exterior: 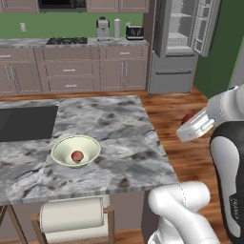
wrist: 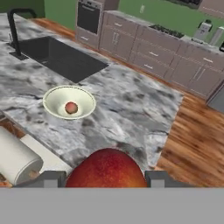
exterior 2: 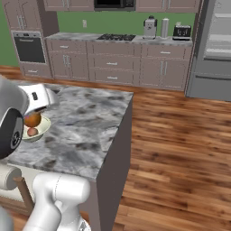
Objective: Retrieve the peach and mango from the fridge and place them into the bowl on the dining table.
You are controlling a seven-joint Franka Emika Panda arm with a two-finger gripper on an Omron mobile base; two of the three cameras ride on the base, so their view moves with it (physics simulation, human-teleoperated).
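Observation:
My gripper (exterior: 189, 123) is shut on the mango (exterior: 187, 117), a red-orange fruit, and is held high near the front of the dining table (exterior: 119, 128), left of its right edge. In the hand view the mango (wrist: 107, 170) sits between the two fingertips (wrist: 48, 179). The cream bowl (exterior: 62, 145) stands on the marbled top near its front edge, with the small reddish peach (exterior: 77, 156) lying inside. From the hand view the bowl (wrist: 52, 98) with the peach (wrist: 71, 107) is ahead and to the left. The grey fridge (exterior: 174, 52) stands at the back with an upper door swung open.
A dark sink (exterior: 26, 123) with a black faucet (wrist: 13, 30) is set into the table left of the bowl. A paper towel roll (exterior: 71, 214) on a wooden stand sits below the front edge. Brown cabinets (exterior: 71, 71) line the back wall.

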